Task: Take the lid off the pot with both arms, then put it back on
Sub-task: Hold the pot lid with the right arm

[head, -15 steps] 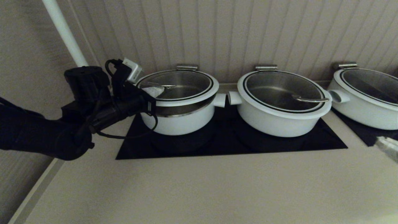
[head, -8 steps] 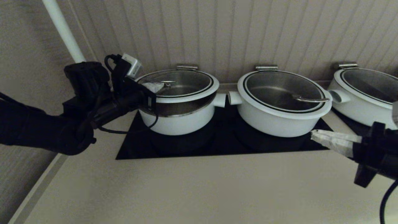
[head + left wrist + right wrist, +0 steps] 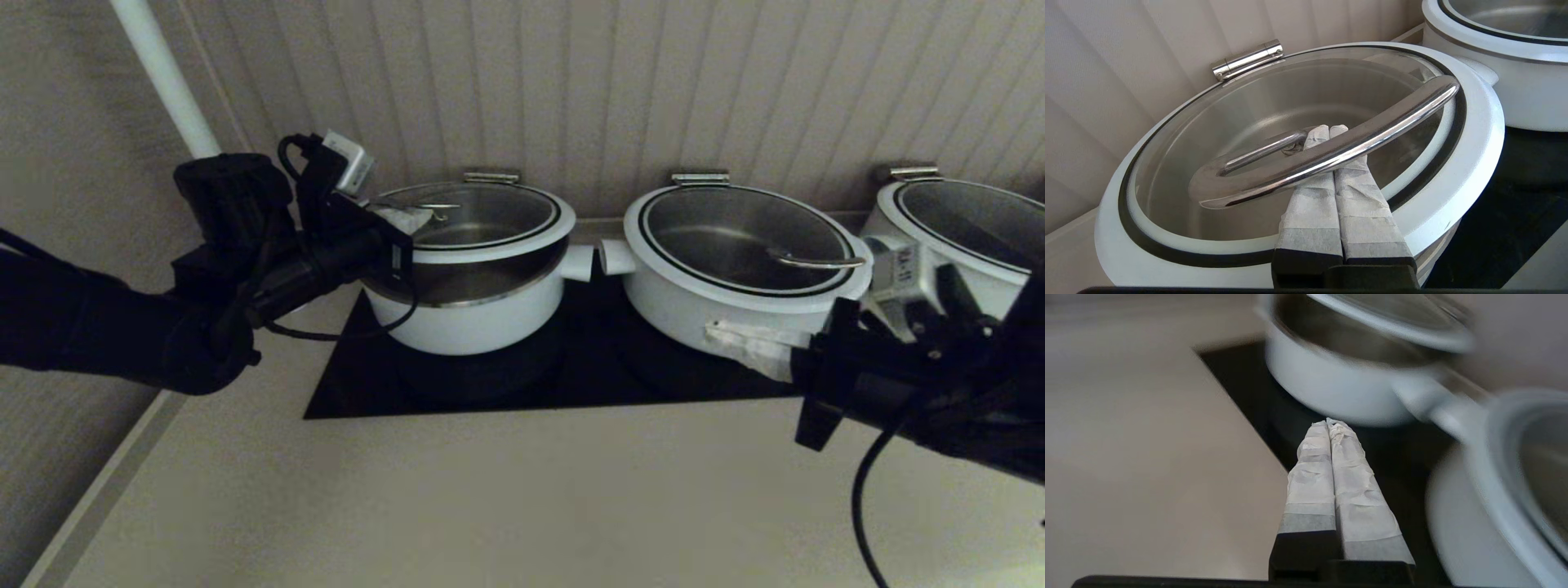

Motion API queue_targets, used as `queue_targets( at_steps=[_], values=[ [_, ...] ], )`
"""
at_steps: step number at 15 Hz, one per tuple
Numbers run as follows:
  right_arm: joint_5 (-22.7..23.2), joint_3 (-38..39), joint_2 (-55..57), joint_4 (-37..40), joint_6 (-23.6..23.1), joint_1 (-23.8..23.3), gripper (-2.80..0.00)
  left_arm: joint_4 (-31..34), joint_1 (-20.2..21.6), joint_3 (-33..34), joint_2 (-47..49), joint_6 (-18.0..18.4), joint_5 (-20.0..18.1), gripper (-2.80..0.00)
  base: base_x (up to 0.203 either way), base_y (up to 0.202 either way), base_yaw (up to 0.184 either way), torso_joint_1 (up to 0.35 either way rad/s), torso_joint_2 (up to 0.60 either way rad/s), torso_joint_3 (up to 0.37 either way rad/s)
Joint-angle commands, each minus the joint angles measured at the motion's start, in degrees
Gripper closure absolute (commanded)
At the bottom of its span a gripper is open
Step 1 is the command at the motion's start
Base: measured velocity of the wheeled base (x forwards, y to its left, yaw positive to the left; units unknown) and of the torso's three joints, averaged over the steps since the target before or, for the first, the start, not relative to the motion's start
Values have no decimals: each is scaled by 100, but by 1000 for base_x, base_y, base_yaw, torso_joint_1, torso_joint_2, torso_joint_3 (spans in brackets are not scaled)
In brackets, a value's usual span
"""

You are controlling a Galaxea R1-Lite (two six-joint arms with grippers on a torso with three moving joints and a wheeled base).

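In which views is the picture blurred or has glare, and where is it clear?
Right wrist view: the pot and lid are smeared, the right gripper crisp. Left wrist view: sharp, with bright streaks on the steel handle. Head view: dim, no blur.

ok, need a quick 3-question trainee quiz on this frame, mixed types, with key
1. True or false: the round glass lid with white rim sits flat and closed on the small deep white pot.
2. Multiple choice: the left pincer, fingers together, is
A) clamped on the lid's rim
B) tucked under the lid's arched steel handle
C) on the pot's side handle
3. Short answer: what does the right pincer hold?

Key:
1. False. The lid's front edge is raised, and there is a gap above the pot.
2. B.
3. Nothing. It is shut and empty, in front of the wider white middle pot.
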Motion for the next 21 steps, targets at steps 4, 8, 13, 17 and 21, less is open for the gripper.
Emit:
queue_targets(
  at_steps=[4,8,13,17,21],
  values=[
    [15,-789,1233,-327,141,408,0,-35,2,11,26,4,-10,0,0,0,0,0,0,0],
    [8,-1392,1881,-622,134,500,0,-49,2,12,43,-4,-10,0,0,0,0,0,0,0],
    [-46,-2080,2760,-1434,124,745,0,-49,2,29,43,-4,-10,0,0,0,0,0,0,0],
    [-129,-2657,3243,-1536,68,877,0,-49,2,20,52,-4,-10,0,0,0,0,0,0,0],
    [-188,-2983,3606,-1572,54,1092,0,-49,2,21,52,-4,-10,0,0,0,0,0,0,0]
  ],
)
